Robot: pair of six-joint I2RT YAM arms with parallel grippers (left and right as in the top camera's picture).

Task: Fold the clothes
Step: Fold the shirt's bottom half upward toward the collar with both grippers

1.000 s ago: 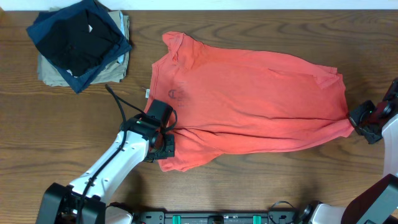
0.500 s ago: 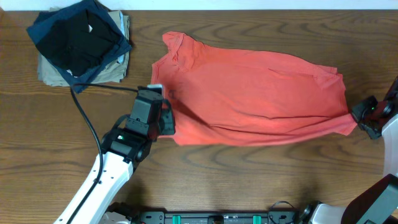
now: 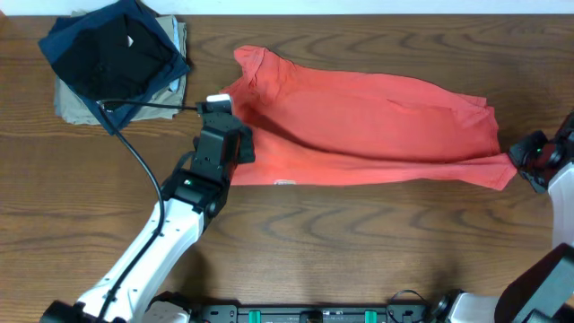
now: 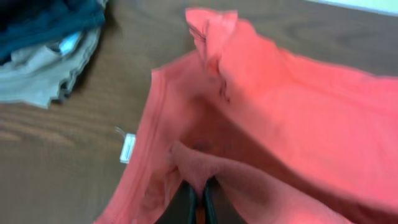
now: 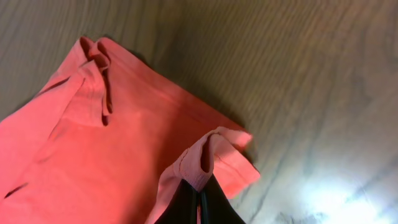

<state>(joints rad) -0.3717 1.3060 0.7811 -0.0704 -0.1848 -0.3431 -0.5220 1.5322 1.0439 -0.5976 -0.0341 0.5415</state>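
The clothes, a coral-red T-shirt (image 3: 377, 117), lie across the middle of the table as a long band, with the near edge doubled over toward the back. My left gripper (image 3: 237, 149) is shut on a pinch of fabric at the shirt's left end. In the left wrist view the fingers (image 4: 200, 190) clamp a raised fold of the T-shirt (image 4: 298, 118), and a small white label (image 4: 127, 148) sticks out at the edge. My right gripper (image 3: 520, 167) is shut on the shirt's right near corner. The right wrist view shows the gripper (image 5: 199, 185) holding a hem of the T-shirt (image 5: 93, 143).
A stack of black, navy and khaki garments (image 3: 117, 63) sits at the back left, and it also shows in the left wrist view as a garment pile (image 4: 43, 50). The left arm's cable (image 3: 134, 157) loops toward that stack. Bare wooden table (image 3: 359, 242) runs along the front.
My left gripper has carried the shirt's near-left edge away from me toward the back, folding it over, so the shirt is now a narrower band. The right gripper has hardly moved.
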